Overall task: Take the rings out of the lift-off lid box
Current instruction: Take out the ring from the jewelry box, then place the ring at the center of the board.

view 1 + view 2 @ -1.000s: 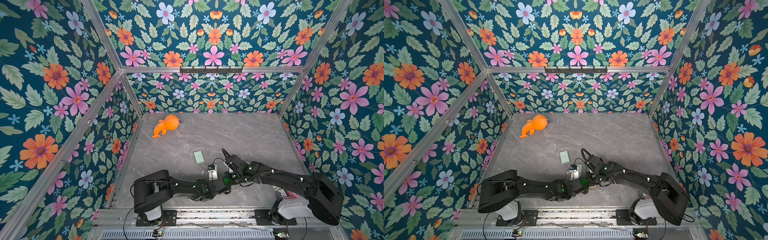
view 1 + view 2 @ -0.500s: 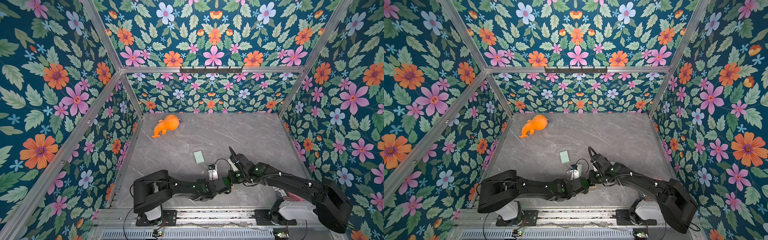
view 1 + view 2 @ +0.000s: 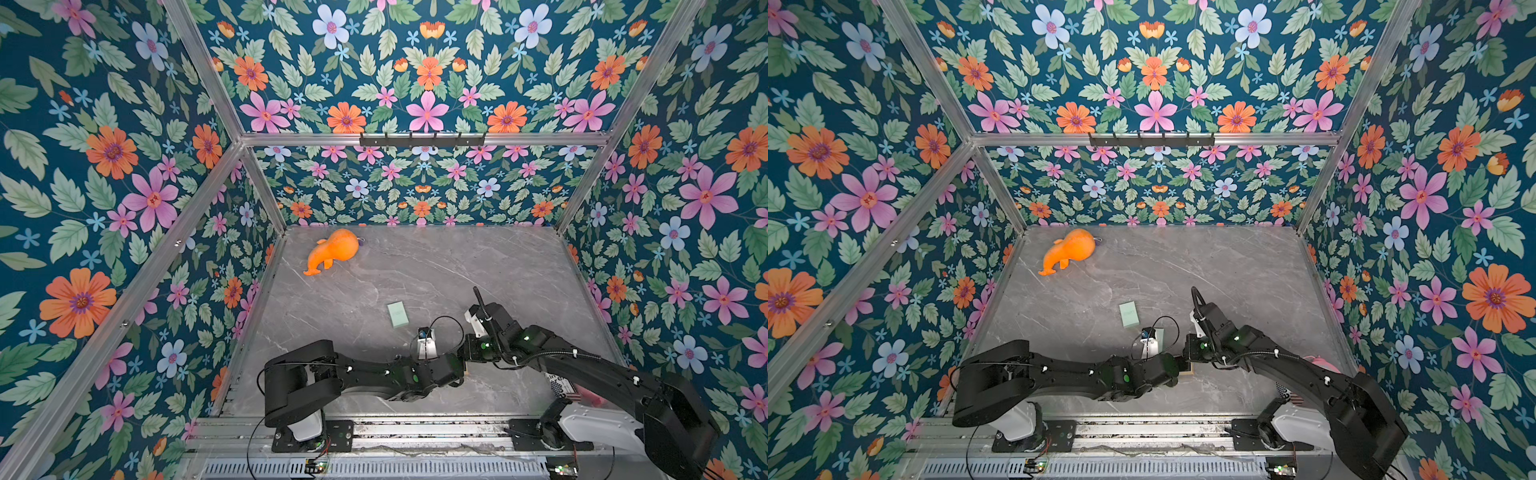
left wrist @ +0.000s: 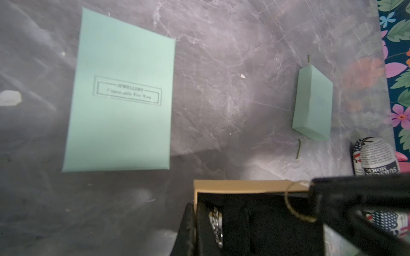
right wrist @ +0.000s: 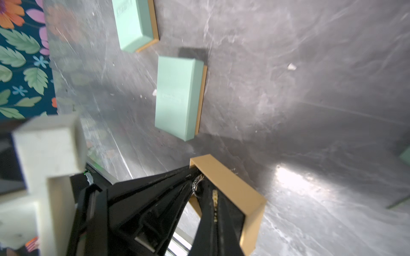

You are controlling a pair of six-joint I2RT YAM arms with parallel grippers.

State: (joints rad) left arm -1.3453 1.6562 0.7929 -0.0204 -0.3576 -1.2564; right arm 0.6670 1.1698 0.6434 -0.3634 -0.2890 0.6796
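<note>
The lift-off lid box (image 4: 244, 185) is a tan tray with a black foam insert, standing open near the table's front, between my two arms (image 3: 1186, 371). My left gripper (image 4: 196, 213) is shut on the box's side wall, one finger outside and one inside. A silvery patterned ring (image 4: 216, 222) sits in the foam beside it. My right gripper (image 5: 214, 196) is shut on a thin hoop ring (image 4: 292, 207), held just over the far end of the box (image 5: 230, 186). Other rings are hidden.
A closed mint-green box (image 4: 119, 97) lies close to the open one, and a second mint-green box (image 4: 312, 104) stands nearer the right wall. An orange plush toy (image 3: 332, 249) lies back left. A stars-and-stripes printed object (image 4: 375, 157) rests front right.
My right arm's wrist has shifted a little to the right over the box. The left arm and the box have not moved.
</note>
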